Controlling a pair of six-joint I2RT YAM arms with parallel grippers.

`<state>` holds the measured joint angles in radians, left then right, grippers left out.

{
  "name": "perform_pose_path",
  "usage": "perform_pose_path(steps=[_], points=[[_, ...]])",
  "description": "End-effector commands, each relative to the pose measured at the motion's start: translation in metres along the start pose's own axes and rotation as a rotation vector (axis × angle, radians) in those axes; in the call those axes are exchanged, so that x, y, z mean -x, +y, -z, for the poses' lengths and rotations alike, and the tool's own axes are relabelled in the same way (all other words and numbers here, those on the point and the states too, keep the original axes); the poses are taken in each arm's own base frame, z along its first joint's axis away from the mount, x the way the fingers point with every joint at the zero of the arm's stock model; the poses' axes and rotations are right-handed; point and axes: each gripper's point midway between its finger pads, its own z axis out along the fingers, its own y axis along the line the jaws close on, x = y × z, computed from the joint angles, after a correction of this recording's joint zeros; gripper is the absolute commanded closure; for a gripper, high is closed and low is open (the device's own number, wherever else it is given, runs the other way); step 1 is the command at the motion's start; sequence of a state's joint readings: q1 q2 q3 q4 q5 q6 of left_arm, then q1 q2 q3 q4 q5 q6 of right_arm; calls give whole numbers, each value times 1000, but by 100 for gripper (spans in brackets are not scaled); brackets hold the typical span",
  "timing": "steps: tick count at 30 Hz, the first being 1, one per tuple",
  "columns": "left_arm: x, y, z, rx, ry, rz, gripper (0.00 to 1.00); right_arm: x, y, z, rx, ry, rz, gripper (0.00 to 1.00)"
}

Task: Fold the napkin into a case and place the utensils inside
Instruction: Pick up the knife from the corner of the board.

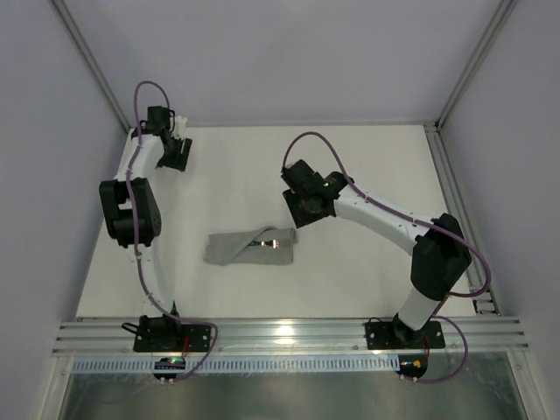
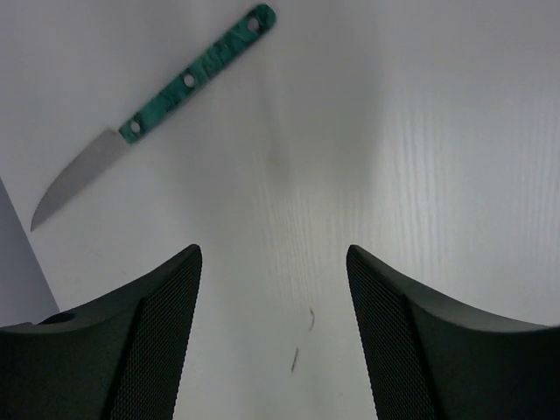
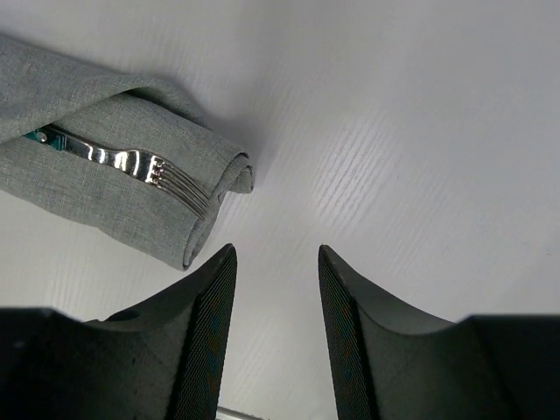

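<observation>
The napkin (image 1: 234, 250) lies folded into a narrow grey case near the middle of the table (image 1: 359, 280), its long axis running left to right across the arms' front. The fork (image 3: 131, 162) lies in the fold along that same axis. Its tines point out toward the case's right end and the teal handle is mostly buried in cloth.

The right gripper (image 3: 277, 332) hovers just beyond that right end, jaws apart with nothing between them and clear of the fabric.

The knife (image 2: 157, 109) is outside the case, flat on bare table. It lies on a diagonal in the left wrist view, handle to the upper right and blade tip to the lower left.

The left gripper (image 2: 273, 332) is well away from the napkin, toward the far left corner, jaws spread and empty. The knife lies just ahead of it, though the overhead view probably hides it behind the arm.
</observation>
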<state>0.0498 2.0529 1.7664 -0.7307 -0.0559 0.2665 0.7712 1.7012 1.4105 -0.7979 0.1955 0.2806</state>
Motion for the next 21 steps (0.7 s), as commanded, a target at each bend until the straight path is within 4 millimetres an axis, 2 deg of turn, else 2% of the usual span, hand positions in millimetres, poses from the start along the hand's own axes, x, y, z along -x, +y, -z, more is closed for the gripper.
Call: perform_pose_path(steps=[1, 2, 4, 5, 7, 9, 10, 12, 13, 16, 18, 21], points=[[31, 35, -18, 55, -32, 161, 30, 5, 0, 15, 13, -33, 22, 53], [39, 51, -32, 75, -33, 196, 29, 2, -1, 14, 11, -23, 21, 53], [45, 67, -43, 108, -47, 237, 29, -7, -2, 12, 13, -4, 25, 53], [48, 70, -52, 105, -59, 233, 28, -10, -3, 11, 14, 4, 26, 53], [64, 76, -55, 106, -129, 164, 27, -16, -4, 10, 14, 15, 28, 53], [74, 79, -58, 103, -171, 115, 20, -19, -5, 10, 10, 23, 28, 53], [74, 81, -61, 97, -176, 76, 13, -21, -6, 10, 6, 30, 31, 53], [70, 85, -72, 89, -167, 49, 7, -25, -7, 10, 0, 45, 36, 53], [67, 86, -77, 80, -157, 43, 2, -26, -8, 10, 0, 52, 37, 53], [45, 94, -101, 59, -79, 29, 1, -29, -8, 11, -2, 65, 43, 53], [35, 89, -117, 3, -51, 11, 1, -30, -9, 13, -4, 68, 42, 53], [28, 93, -130, -59, -75, 48, 1, -29, -8, 17, 5, 63, 45, 53]])
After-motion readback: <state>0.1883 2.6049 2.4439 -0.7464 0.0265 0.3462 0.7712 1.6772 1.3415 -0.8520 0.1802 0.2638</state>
